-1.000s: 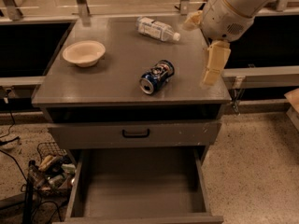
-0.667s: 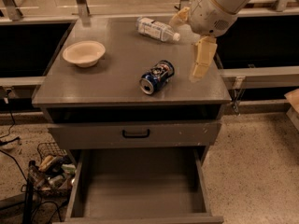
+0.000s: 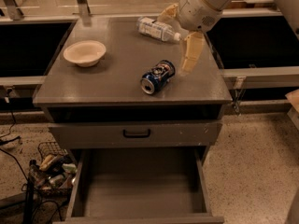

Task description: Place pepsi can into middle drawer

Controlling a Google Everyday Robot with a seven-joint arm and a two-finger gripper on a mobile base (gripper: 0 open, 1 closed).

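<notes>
The pepsi can [image 3: 157, 76] is seen lying on its side on the grey table [image 3: 117, 85], towards the front right, with one silver end turned to the front edge. The claw [image 3: 176, 42] is held over the table's right rear part, released, and nothing is grasped by it. One of its pale fingers [image 3: 192, 50] is pointed downward just beside the can's rear end (whether the two touch cannot be told), while the other is spread away towards the clear water bottle [image 3: 156, 29], which is laid on its side near the back edge. A cream bowl [image 3: 84, 53] is set upright on the left of the table, well apart from the can. Below, a grey drawer front [image 3: 93, 134] with a black loop handle [image 3: 136, 133] is kept closed. Beneath it the middle drawer [image 3: 140, 190] is pulled out, its flat grey floor exposed. A wire basket [image 3: 51, 164] of small items is placed on the speckled floor at the lower left.
</notes>
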